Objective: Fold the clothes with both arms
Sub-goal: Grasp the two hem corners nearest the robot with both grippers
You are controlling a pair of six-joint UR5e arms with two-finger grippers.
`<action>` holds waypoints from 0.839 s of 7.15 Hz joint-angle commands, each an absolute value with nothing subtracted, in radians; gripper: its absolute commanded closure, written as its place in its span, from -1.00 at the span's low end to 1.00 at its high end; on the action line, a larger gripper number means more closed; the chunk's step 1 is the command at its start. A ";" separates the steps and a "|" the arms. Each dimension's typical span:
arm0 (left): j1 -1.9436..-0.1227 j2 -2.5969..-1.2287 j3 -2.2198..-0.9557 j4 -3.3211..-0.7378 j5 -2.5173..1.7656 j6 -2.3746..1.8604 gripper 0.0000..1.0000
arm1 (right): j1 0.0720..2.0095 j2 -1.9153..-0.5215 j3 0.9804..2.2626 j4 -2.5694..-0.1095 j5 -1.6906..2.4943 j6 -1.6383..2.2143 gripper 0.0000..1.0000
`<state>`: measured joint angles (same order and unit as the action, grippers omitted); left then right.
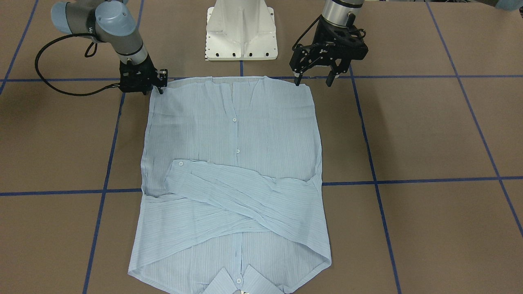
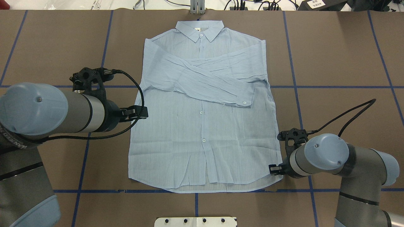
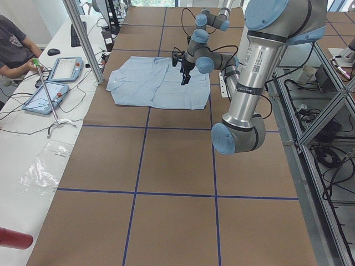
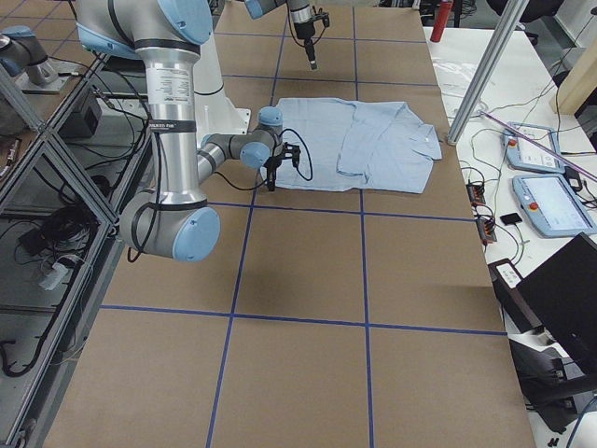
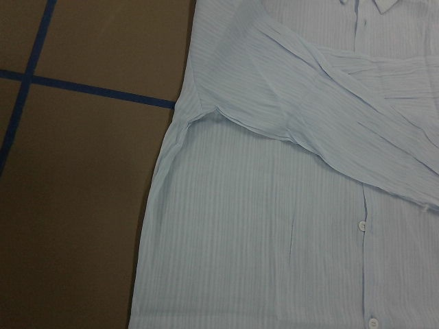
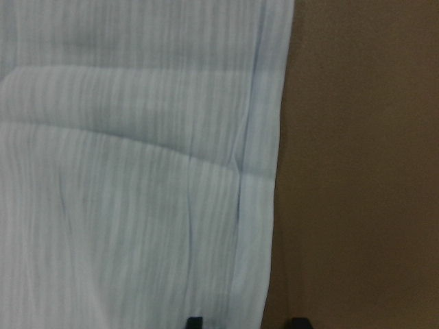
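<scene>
**Shirt flat mid-desk, a gripper at each hem end, nothing gripped.**

Front-facing: I see the shirt [image 1: 233, 134] button-side up on the desk [image 1: 429, 134]. Its sleeves are crossed over the chest, the collar is toward the operators' edge and the hem toward the robot's edge. The left gripper [image 1: 314, 81] hangs raised by one hem corner, jaws wide apart and empty. The right gripper [image 1: 160, 87] sits low at the other hem corner.
Overhead: the right gripper is just beside that corner.
Left wrist: I see the shirt's side edge and a folded sleeve, no fingers in shot.
Right wrist: the fingertips [image 6: 194, 321] are apart, one over the shirt's edge, one over bare desk, clasping nothing.
</scene>
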<state>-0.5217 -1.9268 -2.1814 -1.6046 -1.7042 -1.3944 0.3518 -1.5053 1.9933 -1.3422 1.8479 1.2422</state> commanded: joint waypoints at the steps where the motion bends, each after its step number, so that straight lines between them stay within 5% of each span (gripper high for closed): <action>1: -0.523 -1.927 -2.181 -1.605 -1.704 -1.393 -0.99 | 0.348 -1.505 1.993 -1.344 1.859 1.241 0.34; 3: -0.523 -1.927 -2.180 -1.605 -1.704 -1.393 -0.99 | 0.348 -1.505 1.993 -1.344 1.859 1.241 0.35; 4: -0.522 -1.928 -2.180 -1.605 -1.704 -1.393 -0.99 | 0.347 -1.505 1.993 -1.344 1.859 1.241 0.79; 5: -0.520 -1.928 -2.177 -1.605 -1.704 -1.393 -0.99 | 0.348 -1.505 1.996 -1.344 1.859 1.243 1.00; 6: -0.519 -1.925 -2.160 -1.605 -1.704 -1.393 -0.99 | 0.351 -1.505 2.008 -1.342 1.858 1.243 1.00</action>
